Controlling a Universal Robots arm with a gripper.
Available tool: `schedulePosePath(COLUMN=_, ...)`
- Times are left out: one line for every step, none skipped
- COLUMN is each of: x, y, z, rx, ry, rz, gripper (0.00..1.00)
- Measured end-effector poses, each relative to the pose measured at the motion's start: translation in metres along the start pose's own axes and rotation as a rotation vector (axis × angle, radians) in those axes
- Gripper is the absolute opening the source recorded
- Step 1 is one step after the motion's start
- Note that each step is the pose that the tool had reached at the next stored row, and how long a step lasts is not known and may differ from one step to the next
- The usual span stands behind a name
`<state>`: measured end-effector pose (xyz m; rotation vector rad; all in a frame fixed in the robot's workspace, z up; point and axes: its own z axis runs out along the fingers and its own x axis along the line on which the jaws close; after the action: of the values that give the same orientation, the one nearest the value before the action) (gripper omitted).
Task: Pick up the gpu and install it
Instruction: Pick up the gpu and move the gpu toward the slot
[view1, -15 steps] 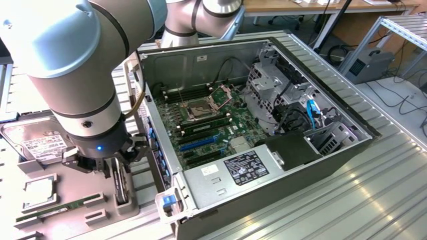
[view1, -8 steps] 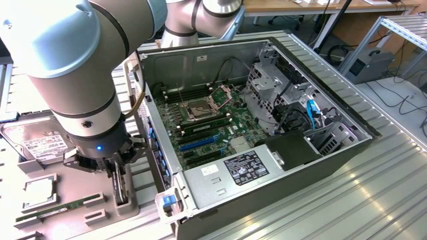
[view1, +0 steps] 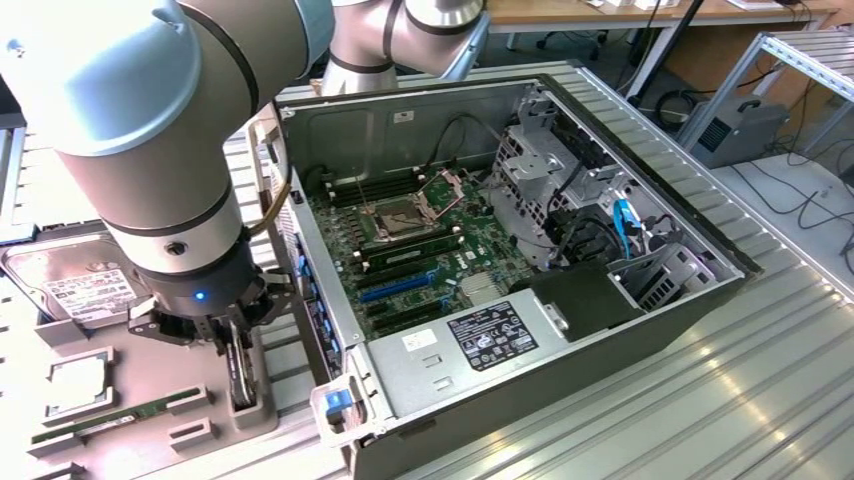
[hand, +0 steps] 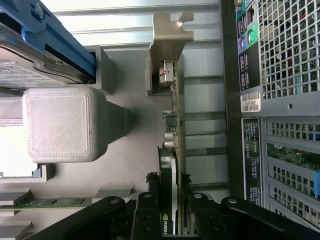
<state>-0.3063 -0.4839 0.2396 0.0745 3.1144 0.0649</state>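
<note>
Centres on the gpu (view1: 243, 385), at eight o'clock in the exterior view: a thin dark card set upright on its long edge in a slot of the grey holder tray (view1: 160, 375). Viewed edge-on from the wrist: a narrow green board edge, small silver parts along it, a silver metal bracket (hand: 169, 35) at the far end, and a green-and-white logo near the gripped end.

Clamped at the upper edge by the pincer (view1: 234, 350), with black fingers (hand: 146, 215) pressed to both faces, so grasping the gpu. Judged to be the pick-up step: hold taken, nothing yet fitted in the case. Cannot tell whether seated in the slot or raised just above it.

Judged to call for a straight pull along the card's own plane, kept upright, to avoid twisting or jamming so thin a board. Judged also to need the bracket end kept clear of the holder's wall.

On the same tray, outward from the card:
- at ten o'clock, a hard drive (view1: 80, 285) with a white label
- at nine o'clock, a square processor (view1: 78, 385)
- at eight o'clock, a green RAM stick (view1: 114, 418)

At three o'clock, just beside the tray: the open computer case (view1: 641, 330), motherboard (view1: 414, 250) exposed, resting on the ribbed metal tabletop (view1: 721, 400).
</note>
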Motion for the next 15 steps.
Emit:
schedulePosePath(x=0.0, y=0.0, z=0.0, rx=-0.0002, ry=0.0002, rz=-0.005, gripper=0.27)
schedulePosePath(x=0.0, y=0.0, z=0.0, rx=-0.0002, ry=0.0002, rz=-0.005, gripper=0.27)
schedulePosePath(x=0.0, y=0.0, z=0.0, rx=-0.0002, ry=0.0002, rz=-0.005, gripper=0.27)
schedulePosePath(x=0.0, y=0.0, z=0.0, rx=-0.0002, ry=0.0002, rz=-0.005, gripper=0.27)
schedulePosePath(x=0.0, y=0.0, z=0.0, rx=-0.0002, ry=0.0002, rz=-0.005, gripper=0.27)
schedulePosePath(x=0.0, y=0.0, z=0.0, rx=-0.0003, ry=0.0001, rz=-0.005, gripper=0.27)
schedulePosePath(x=0.0, y=0.0, z=-0.0009, rx=-0.0002, ry=0.0002, rz=-0.005, gripper=0.27)
schedulePosePath(x=0.0, y=0.0001, z=-0.0025, rx=-0.0001, ry=0.0002, rz=-0.005, gripper=0.27)
schedulePosePath(x=0.0, y=0.0002, z=-0.0052, rx=-0.0002, ry=0.0002, rz=-0.005, gripper=0.27)
schedulePosePath(x=0.0, y=0.0005, z=-0.0105, rx=-0.0002, ry=0.0002, rz=-0.005, gripper=0.27)
schedulePosePath(x=0.0, y=0.0006, z=-0.0135, rx=-0.0002, ry=0.0002, rz=-0.005, gripper=0.27)
schedulePosePath(x=0.0, y=0.0007, z=-0.0161, rx=-0.0002, ry=0.0002, rz=-0.005, gripper=0.27)
schedulePosePath(x=0.0, y=0.0008, z=-0.0187, rx=-0.0002, ry=0.0002, rz=-0.005, gripper=0.27)
schedulePosePath(x=-0.001, y=0.001, z=-0.0225, rx=-0.0002, ry=0.0002, rz=-0.005, gripper=0.27)
schedulePosePath(x=-0.001, y=0.0012, z=-0.0281, rx=-0.0001, ry=0.0002, rz=-0.005, gripper=0.27)
